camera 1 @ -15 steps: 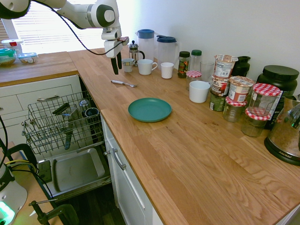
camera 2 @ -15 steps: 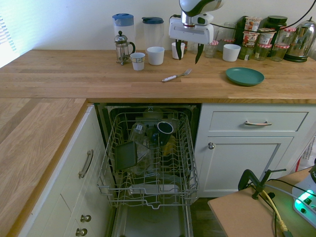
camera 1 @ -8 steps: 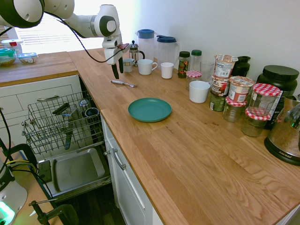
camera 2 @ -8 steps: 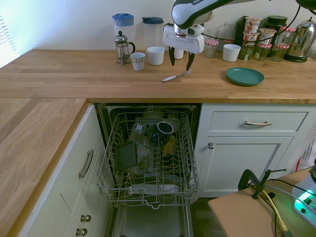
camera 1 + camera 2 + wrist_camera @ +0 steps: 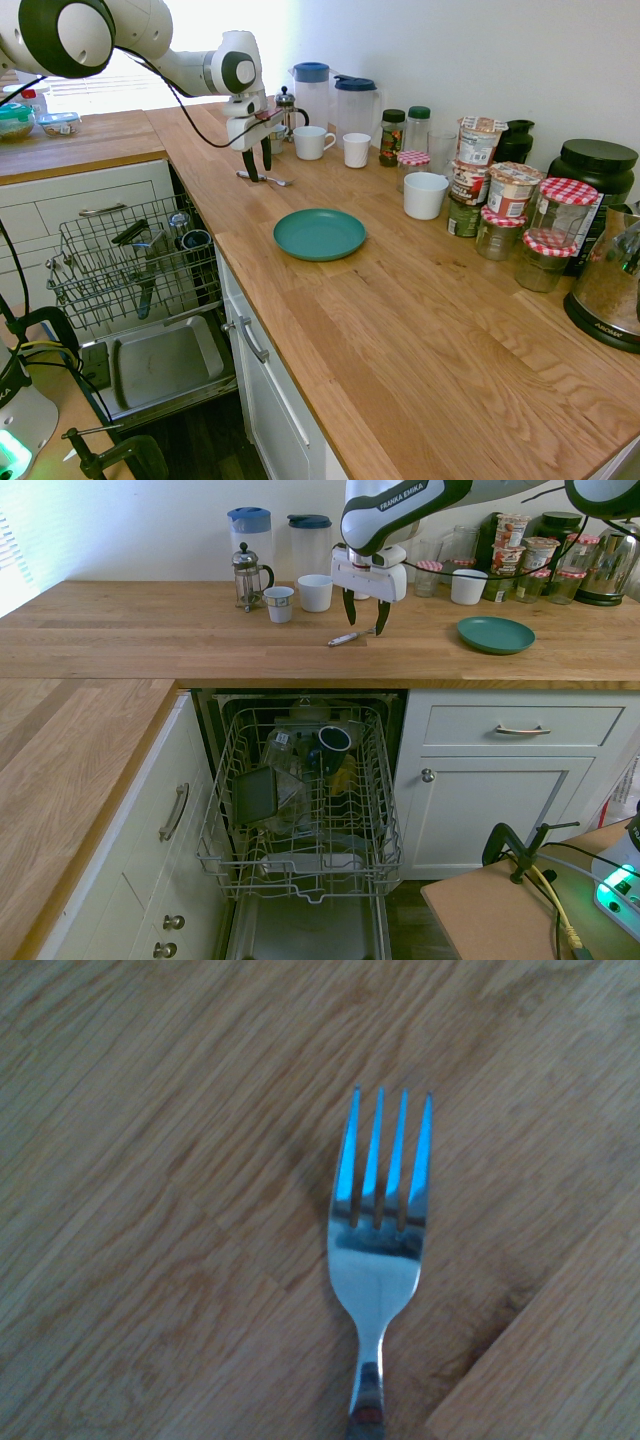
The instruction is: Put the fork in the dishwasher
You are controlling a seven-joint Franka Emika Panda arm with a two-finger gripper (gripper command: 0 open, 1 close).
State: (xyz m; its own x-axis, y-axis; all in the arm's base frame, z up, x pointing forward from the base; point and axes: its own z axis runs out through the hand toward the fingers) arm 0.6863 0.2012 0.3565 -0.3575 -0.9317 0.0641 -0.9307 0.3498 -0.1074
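Fork (image 5: pixel 264 178) lies flat on the wooden surface (image 5: pixel 420 330), and it is not picked up yet. The end effector (image 5: pixel 258 170) has come down a lot since a moment ago. Before, it hung high above the surface, and now its 2 fingers stand wide apart just over the fork, 1 on each side of it. They point straight down. I cannot tell if the tips touch the wood yet, but they look very close. Nothing is held between them.

From the other side, the end effector (image 5: pixel 366 620) sits right above the fork (image 5: pixel 350 637), near the tine end more than the handle end. In the wrist view the fork (image 5: pixel 378 1230) fills the middle, with its 4 tines shiny and blue from the light, so the aim looks good.

The fork has not moved at all while the arm came down. The green plate (image 5: pixel 319 234) is near it, and the white cups (image 5: pixel 313 142) stand behind it by the wall, well apart from the fingers.

The dishwasher (image 5: pixel 305 810) is open below the surface, with its wire rack (image 5: pixel 300 860) pulled out and some dark things already in it.

I think the reaching part is almost done. What looks to be left is to go down a tiny bit more, squeeze the fork, lift it, and carry it over to the rack. The fork is thin and flat, so it may slip when squeezed
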